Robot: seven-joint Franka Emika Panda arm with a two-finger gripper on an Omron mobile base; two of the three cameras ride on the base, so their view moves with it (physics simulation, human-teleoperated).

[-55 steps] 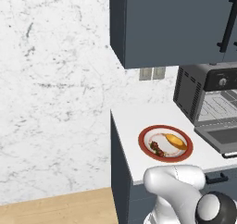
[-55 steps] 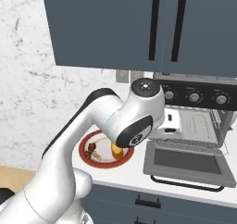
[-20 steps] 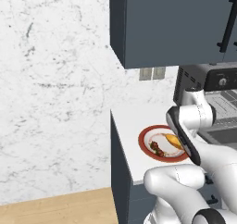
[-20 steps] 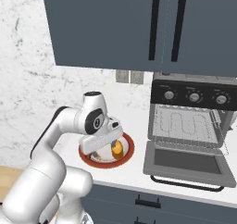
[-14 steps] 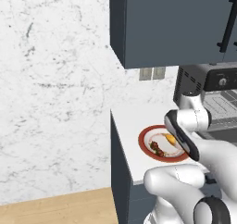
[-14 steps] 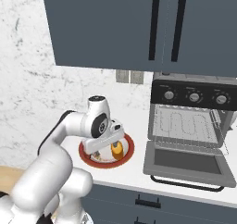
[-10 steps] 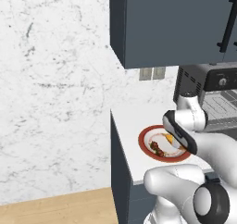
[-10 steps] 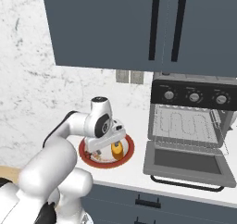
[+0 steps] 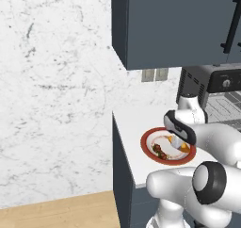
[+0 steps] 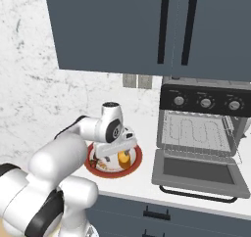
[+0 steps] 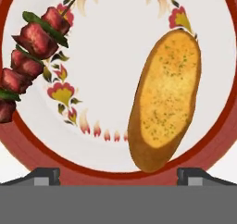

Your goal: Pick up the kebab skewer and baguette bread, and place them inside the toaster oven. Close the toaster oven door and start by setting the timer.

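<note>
A red-rimmed plate (image 11: 28, 144) holds the kebab skewer (image 11: 32, 56), dark red chunks with green bits, on its left. The golden baguette bread (image 11: 164, 102) lies on its right. My gripper (image 11: 119, 176) hangs open just above the plate, and the loaf's near end lies between its spread fingertips (image 11: 46, 175) without touching them. From the base views, the gripper (image 9: 177, 143) (image 10: 120, 150) hovers over the plate (image 9: 148, 138) (image 10: 112, 173), partly hiding the baguette (image 10: 123, 158) (image 9: 184, 149) and the skewer (image 9: 159, 152). The toaster oven (image 10: 201, 118) stands to the right with its door (image 10: 196, 170) dropped open.
The wire rack (image 10: 193, 130) shows inside the oven, and knobs (image 10: 206, 103) line its top strip. Dark wall cabinets (image 10: 147, 30) hang above the counter (image 9: 129, 128). The counter's left end drops off close beside the plate. A marble wall (image 9: 56, 95) lies behind.
The arm has folded down and the hand has sunk closer over the plate, its wrist swinging far left from in front of the oven. The jaws stayed open, and the food has not moved.
</note>
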